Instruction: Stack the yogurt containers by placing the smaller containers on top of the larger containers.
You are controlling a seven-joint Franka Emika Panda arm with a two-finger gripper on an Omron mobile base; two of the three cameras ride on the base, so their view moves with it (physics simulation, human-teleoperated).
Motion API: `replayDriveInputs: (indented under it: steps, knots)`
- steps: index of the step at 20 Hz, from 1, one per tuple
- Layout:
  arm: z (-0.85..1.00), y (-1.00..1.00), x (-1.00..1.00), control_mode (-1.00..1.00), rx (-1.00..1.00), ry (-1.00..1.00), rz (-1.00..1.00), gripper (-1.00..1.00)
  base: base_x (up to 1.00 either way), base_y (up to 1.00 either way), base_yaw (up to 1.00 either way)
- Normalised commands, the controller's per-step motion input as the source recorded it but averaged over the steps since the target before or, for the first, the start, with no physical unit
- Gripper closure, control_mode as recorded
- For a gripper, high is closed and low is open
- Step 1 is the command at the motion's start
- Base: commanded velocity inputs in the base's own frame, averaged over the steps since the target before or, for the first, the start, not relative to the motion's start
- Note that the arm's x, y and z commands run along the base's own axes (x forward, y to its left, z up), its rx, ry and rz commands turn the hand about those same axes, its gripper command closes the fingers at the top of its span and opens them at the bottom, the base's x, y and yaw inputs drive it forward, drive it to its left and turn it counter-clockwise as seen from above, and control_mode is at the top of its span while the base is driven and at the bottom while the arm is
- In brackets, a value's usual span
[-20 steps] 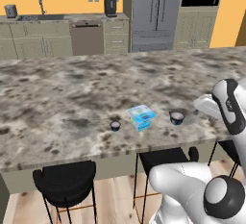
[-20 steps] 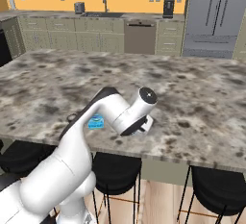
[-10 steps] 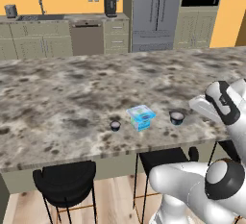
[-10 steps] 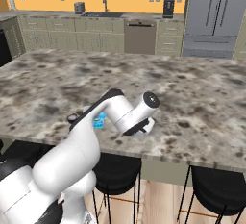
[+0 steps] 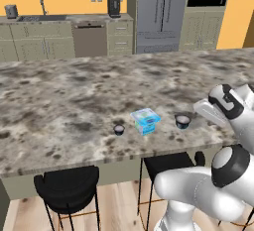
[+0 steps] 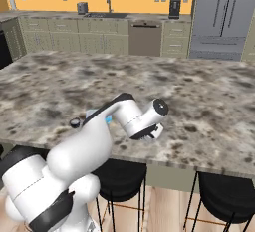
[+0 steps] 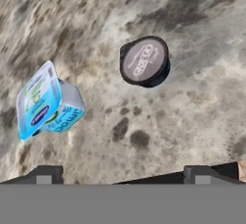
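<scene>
Gripper: the gripper [image 7: 122, 174] sat at the bottom of the hand view, jaws wide apart and holding nothing.
Wider cup: the wider dark cup [image 7: 144, 61] lay upper centre in the hand view, on the counter [image 5: 59, 101].
Blue box: the blue yogurt box [image 7: 45, 103] stood at left in the hand view, apart from that cup.
Small cup: the smaller dark cup [image 5: 119, 130] sat just left of the box, centre of the left base view.
Stacking: nothing was stacked.

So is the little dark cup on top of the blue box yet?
Not yet. The dark cup sits on the counter, apart from the blue box.
</scene>
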Motion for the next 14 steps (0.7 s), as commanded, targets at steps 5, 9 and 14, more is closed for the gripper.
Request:
replayDriveInputs:
  steps: [5,9,14]
  knots:
    - [-0.21,0.0,0.25,-1.0,0.0,0.0,-0.01,-1.0,0.0,0.0,0.0]
    - [-0.28,0.0,0.24,-1.0,0.0,0.0,0.0,-1.0,0.0,0.0,0.0]
    - [-0.28,0.0,0.26,-1.0,0.0,0.0,0.0,-1.0,0.0,0.0,0.0]
